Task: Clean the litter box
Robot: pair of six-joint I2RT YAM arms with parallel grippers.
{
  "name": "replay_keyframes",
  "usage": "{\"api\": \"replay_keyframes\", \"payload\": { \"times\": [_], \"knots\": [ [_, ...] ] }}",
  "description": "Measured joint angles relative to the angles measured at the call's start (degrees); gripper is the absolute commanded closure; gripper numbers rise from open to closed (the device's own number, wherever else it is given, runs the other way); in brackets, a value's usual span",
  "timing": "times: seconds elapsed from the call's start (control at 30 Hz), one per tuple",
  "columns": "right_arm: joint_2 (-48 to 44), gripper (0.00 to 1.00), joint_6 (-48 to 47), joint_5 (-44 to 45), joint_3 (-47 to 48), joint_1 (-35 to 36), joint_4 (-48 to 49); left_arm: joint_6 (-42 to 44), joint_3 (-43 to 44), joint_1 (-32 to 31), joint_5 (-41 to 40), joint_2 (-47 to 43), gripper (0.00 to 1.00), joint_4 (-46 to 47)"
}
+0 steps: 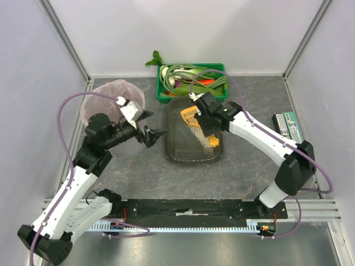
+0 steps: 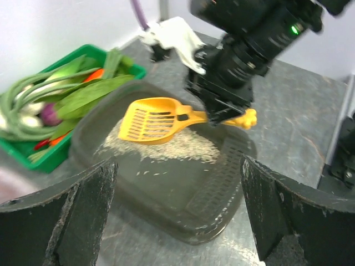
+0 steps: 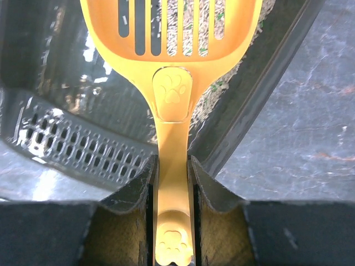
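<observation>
- Litter box (image 1: 191, 162) sits mid-table (image 1: 138, 177), just in front of the green veg crate (image 1: 162, 98) and right of the pink-lined bin (image 1: 100, 97).
- Pale litter lies in a strip inside it.
- Right gripper (image 3: 173, 183) is over the box, pinching the handle of the yellow slotted scoop (image 1: 189, 114); the scoop head is over the litter at the far end.
- Left gripper (image 1: 154, 124) is spread wide, holding nothing, just left of the box and facing it.

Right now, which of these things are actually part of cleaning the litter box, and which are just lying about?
For the job: litter box; yellow scoop, gripped by the right gripper; probably the pink-lined bin, for waste.
Just lying about: green crate of vegetables; flat boxes on the far right.
</observation>
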Motion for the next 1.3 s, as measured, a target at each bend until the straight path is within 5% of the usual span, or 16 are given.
{"api": "replay_keyframes", "payload": {
  "times": [0.2,0.9,1.03,1.3],
  "knots": [
    [-6.73,1.0,2.62,-8.48,-3.52,-2.75,-1.25,7.28,0.98,-11.32,-1.42,6.84,0.03,-0.59],
    [-21.51,1.0,4.5,-14.43,-14.21,-3.08,-2.19,23.98,7.34,-22.23,-4.33,38.47,0.03,6.73],
    [-21.97,1.0,4.26,-14.49,-14.49,-3.08,-1.99,24.57,8.61,-23.26,-4.5,40.52,0.1,7.04],
    [-21.97,1.0,3.85,-14.25,-16.33,-3.08,-1.73,24.52,9.92,-23.61,-5.09,43.12,0.4,7.76]
  ]
}}
